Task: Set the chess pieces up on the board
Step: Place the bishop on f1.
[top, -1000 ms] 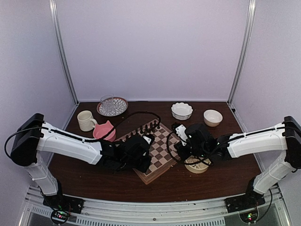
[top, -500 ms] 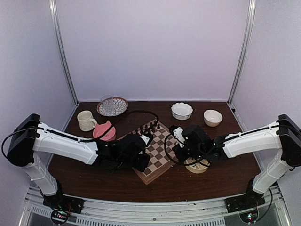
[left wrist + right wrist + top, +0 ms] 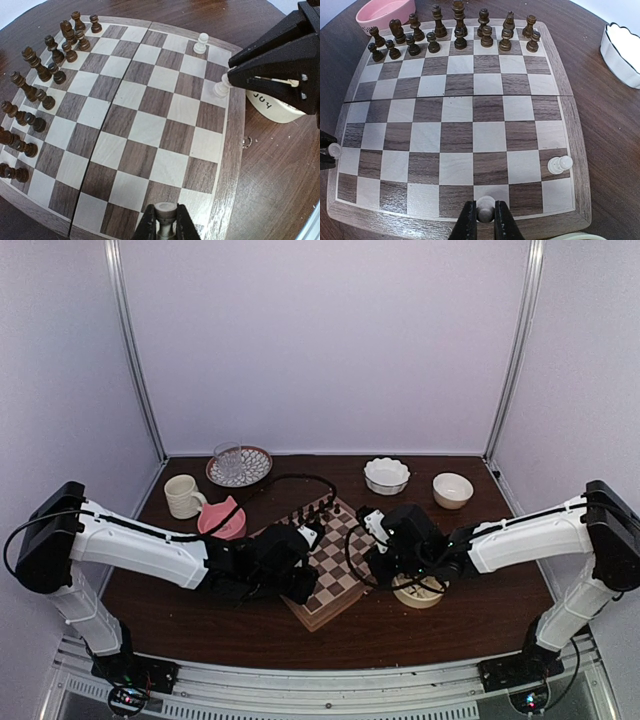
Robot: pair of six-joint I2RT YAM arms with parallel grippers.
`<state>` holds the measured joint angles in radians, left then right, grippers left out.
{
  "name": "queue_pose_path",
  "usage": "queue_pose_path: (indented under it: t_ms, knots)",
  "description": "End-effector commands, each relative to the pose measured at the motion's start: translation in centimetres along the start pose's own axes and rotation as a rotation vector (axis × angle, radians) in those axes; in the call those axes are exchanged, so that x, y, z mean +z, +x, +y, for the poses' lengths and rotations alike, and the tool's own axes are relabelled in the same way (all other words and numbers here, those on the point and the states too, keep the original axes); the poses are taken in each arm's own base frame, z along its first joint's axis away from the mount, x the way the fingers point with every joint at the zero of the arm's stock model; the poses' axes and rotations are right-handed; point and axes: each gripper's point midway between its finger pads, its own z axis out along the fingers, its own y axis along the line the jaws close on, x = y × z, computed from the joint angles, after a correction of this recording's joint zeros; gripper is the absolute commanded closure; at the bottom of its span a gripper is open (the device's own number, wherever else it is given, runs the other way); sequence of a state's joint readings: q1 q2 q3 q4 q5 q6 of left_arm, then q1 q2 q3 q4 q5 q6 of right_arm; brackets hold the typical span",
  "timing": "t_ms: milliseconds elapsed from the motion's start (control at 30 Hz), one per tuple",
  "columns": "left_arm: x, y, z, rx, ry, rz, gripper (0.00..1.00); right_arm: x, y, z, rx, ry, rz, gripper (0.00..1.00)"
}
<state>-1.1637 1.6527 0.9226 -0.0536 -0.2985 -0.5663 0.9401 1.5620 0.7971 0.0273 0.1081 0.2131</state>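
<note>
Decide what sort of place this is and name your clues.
Probably a robot test booth, not a home: plain pale walls with metal corner posts, two robot arms bolted at the near edge of the table, and a chessboard among bowls.

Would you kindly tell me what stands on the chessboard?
Two rows of dark pieces, one free cream pawn. The left claw and right claw each grip a cream piece; whether these touch down is unclear.

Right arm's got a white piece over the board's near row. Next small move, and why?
Probably lower the right gripper straight down and release. Its jaws are shut on the piece, which is above a bare near-row square of the board. The placed pawn stands well aside.
</note>
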Motion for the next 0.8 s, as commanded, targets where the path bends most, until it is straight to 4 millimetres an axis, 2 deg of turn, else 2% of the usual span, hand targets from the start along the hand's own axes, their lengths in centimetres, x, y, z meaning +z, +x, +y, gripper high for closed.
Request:
queue_pose_path:
  t_ms: [0,267,367,433,600,633,767]
  knots:
    - [-0.4,-1.4,-0.2,-0.008,0.015,-0.048,0.97,0.3,-0.5,0.0,0.01,-0.001,0.004,0.91]
    - [-0.4,-1.4,-0.4,-0.01,0.023,-0.043,0.96,0.7,-0.2,-0.2,0.002,0.021,0.026,0.86]
    - [-0.4,-1.4,-0.4,-0.008,0.028,-0.042,0.97,0.5,-0.3,-0.3,0.003,0.025,0.019,0.7]
    - [-0.4,-1.4,-0.5,-0.007,0.029,-0.042,0.96,0.3,-0.5,-0.3,0.003,0.021,0.01,0.63]
    - [-0.5,-1.5,-0.6,-0.001,0.037,-0.046,0.96,-0.4,-0.6,-0.4,0.0,0.016,-0.002,0.6]
    - [-0.5,-1.5,-0.6,-0.001,0.039,-0.047,0.96,-0.6,-1.3,-0.2,0.004,0.008,-0.031,0.6]
    - [-0.6,-1.2,-1.0,0.005,0.068,-0.036,0.96,-1.7,-2.0,0.1,-0.007,-0.027,-0.074,0.59]
